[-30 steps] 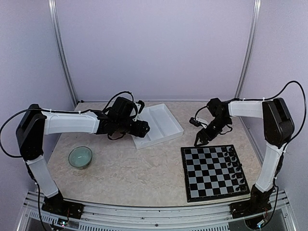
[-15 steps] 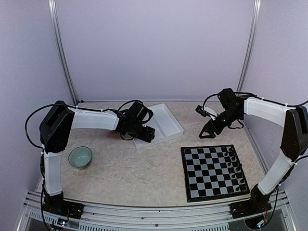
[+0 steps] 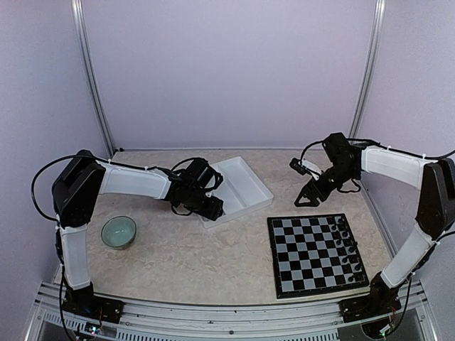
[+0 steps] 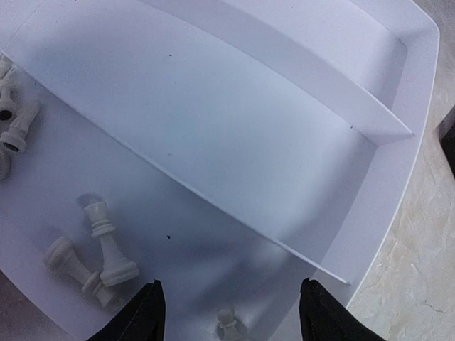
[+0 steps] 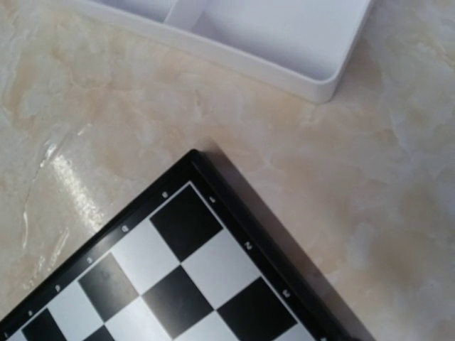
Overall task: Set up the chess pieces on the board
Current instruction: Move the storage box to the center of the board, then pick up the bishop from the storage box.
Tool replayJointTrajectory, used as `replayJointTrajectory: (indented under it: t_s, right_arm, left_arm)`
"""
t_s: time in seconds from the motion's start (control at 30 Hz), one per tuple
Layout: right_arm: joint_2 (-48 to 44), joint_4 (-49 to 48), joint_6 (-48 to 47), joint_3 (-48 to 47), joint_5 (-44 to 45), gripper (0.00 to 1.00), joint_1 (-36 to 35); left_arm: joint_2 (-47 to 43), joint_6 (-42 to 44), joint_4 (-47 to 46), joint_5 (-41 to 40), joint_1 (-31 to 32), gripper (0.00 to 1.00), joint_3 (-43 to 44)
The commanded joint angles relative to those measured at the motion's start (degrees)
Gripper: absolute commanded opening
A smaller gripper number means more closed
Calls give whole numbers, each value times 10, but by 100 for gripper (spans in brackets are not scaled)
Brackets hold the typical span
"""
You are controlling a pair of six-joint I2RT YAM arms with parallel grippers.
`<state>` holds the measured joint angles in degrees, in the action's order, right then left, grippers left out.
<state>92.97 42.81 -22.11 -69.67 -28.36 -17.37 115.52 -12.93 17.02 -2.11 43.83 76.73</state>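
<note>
In the top view, your left gripper (image 3: 210,206) covers the tray's (image 3: 263,186) corner at 7 o'clock, so whatever lies beneath it is hidden. The black chess pieces (image 3: 346,249) along the board's (image 3: 306,259) 3 o'clock edge are too small to tell by kind. In the left wrist view, the white pieces (image 4: 14,121) at 9 o'clock are cut by the edge, and a small white piece (image 4: 227,321) at 6 o'clock is half cropped. The right wrist view crops the board at 6 o'clock and the tray at 12.

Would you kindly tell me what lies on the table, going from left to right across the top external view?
bowl → tray → board
</note>
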Motion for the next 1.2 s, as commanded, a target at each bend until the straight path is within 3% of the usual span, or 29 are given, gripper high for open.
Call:
replayJointTrajectory:
  t_s: [0.0, 0.53, 0.7, 0.93, 1.17]
  right_arm:
    - [-30, -11, -1, 17, -6, 66, 3]
    - [-37, -14, 0, 29, -12, 66, 3]
    - [-37, -12, -1, 25, -18, 66, 3]
    - [-54, -28, -27, 23, -58, 62, 3]
    - [-56, -76, -27, 26, -64, 52, 3]
  left_arm:
    - [-12, 0, 36, 55, 34, 64, -29]
    - [-30, -73, 29, 65, 144, 64, -53]
    - [-72, -59, 87, -1, 150, 64, -33]
    - [-178, -36, 157, -42, 101, 63, -19]
    - [-203, -54, 198, -54, 5, 51, -37]
